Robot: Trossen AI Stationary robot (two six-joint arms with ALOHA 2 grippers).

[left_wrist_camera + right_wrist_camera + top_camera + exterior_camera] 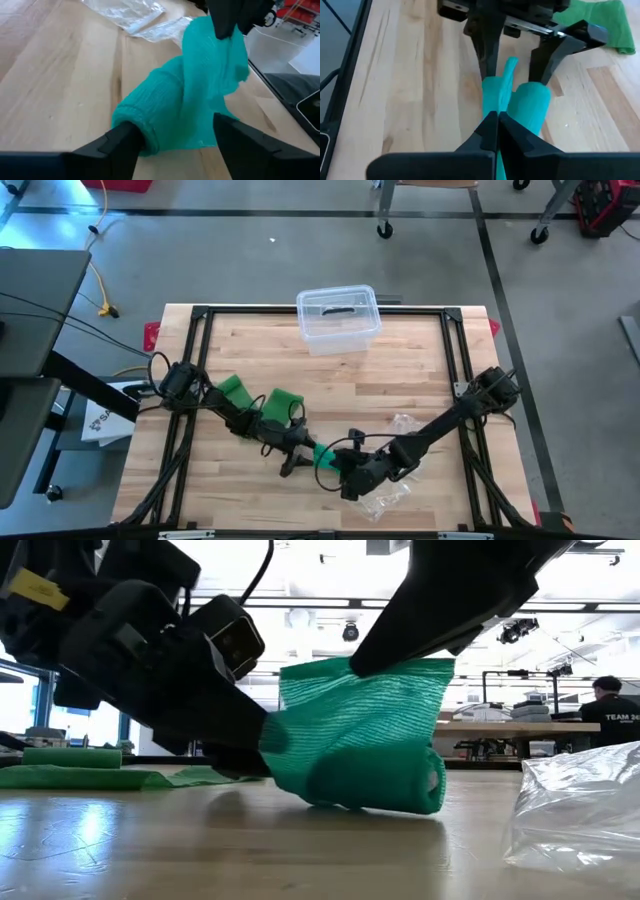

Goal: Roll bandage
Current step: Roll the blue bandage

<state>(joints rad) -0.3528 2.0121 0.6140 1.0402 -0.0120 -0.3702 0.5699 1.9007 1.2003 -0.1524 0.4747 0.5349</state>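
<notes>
**A:** Where do you have the teal bandage (325, 456) now?

**B:** You have it near the front of the worktop (420, 360), between your two claws. Its rolled part lies on the wood, and a loose strip goes up from it. In the low view the roll (375, 780) touches the surface and the strip stands above it like a sheet.

**A:** And your right claw (496, 120)?

**B:** It is clenched on the loose strip; in the right wrist view the two fingers meet with the teal cloth pinched between them.

**A:** Your left claw (172, 135)?

**B:** Its fingers stand apart, one on each side of the roll. One finger touches the end of the roll; the other stands free of it, so it is released, not gripping.

**A:** What else is on the worktop?

**B:** Two green bandages (260, 396) lie beside your left arm, a crumpled plastic wrapper (395, 485) is under your right arm, and a clear plastic box (338, 320) stands at the far edge.
</notes>
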